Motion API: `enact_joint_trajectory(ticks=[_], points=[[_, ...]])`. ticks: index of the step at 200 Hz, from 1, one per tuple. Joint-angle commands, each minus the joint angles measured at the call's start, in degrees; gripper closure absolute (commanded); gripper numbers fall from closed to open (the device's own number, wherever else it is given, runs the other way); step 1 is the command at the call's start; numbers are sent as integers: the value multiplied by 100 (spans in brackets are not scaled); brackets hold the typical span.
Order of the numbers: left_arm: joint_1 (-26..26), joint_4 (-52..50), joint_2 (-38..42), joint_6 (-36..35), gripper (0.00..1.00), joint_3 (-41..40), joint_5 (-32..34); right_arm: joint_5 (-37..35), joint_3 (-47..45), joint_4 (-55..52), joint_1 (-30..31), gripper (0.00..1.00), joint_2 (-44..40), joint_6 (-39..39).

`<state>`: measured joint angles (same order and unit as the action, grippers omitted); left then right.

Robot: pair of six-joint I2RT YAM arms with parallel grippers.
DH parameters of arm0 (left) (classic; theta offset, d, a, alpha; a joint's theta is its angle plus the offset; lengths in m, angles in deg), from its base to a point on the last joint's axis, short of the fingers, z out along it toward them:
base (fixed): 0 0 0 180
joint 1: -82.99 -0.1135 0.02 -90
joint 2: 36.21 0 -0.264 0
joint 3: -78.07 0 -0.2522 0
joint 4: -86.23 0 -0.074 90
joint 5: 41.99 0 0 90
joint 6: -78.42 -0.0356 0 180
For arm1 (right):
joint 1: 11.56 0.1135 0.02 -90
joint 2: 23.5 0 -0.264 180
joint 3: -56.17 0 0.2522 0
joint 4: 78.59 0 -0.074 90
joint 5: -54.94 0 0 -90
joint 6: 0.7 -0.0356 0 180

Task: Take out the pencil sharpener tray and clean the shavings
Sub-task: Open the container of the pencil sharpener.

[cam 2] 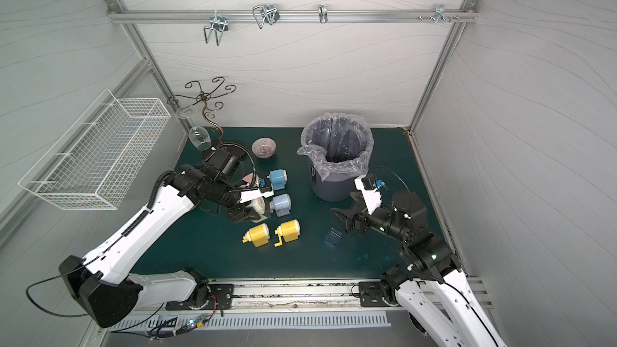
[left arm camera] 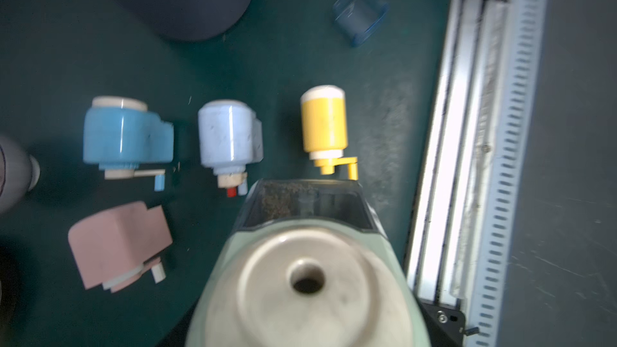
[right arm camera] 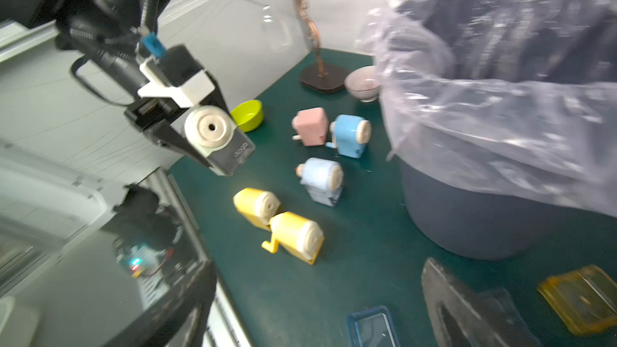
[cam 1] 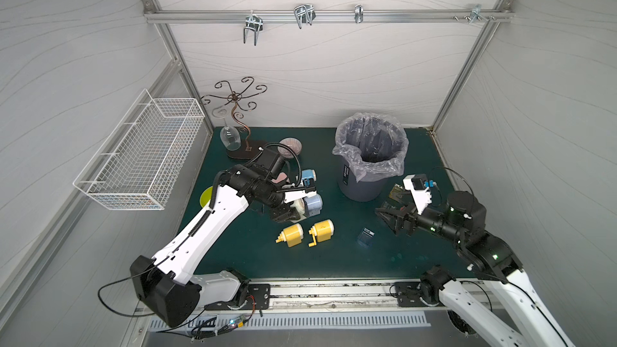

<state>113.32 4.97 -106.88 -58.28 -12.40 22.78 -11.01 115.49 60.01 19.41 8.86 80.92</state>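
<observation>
Mat: a dark green table mat (cam 1: 334, 262) carries the whole job.
Bin: a grey trash bin (cam 1: 360, 188) with a clear plastic liner stands toward the back, near the right arm.
Left gripper: the left gripper (right arm camera: 208, 135) is pinched onto the body of a pale green sharpener (left arm camera: 307, 282), holding it clear of the mat.
Right gripper: the right gripper (cam 1: 387, 221) hovers beside the bin with its jaws spread wide and nothing between them.
Spare sharpeners: two yellow sharpeners (cam 1: 307, 233), two blue ones and a pink one sit on the mat between the arms.
Loose trays: a blue tray (cam 1: 365, 237) and an amber tray (right arm camera: 581, 298) lie on the mat, apart from any sharpener.
Tray: the clear tray (left arm camera: 307, 203) is seated in the base of the green sharpener, not yet drawn out.
Shavings: the shavings (left arm camera: 277, 201) lie heaped against one side inside it.
Handling: the tray looks light, thin and stiff, and likely slick. The free jaws would best pinch its exposed front end across the two side walls. It should be kept level on the way to the bin, as the flakes would probably scatter at any tilt.
</observation>
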Motion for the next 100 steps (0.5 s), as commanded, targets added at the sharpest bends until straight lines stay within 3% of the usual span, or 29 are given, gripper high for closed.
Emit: enact_joint_trajectory(ticks=[1,32,52,100], points=[[372,-579,197,162,100,393,-820,1014,-116,1202,460,4,186,126],[1071,-796,123,460,100,671,-640,-391,133,1289,2122,5,877,811],[1330,-713,111,637,100,706,-612,-883,116,1671,2957,4,1270,989],[1676,-384,271,972,100,720,-645,-1359,58,2347,3670,1,1765,932]])
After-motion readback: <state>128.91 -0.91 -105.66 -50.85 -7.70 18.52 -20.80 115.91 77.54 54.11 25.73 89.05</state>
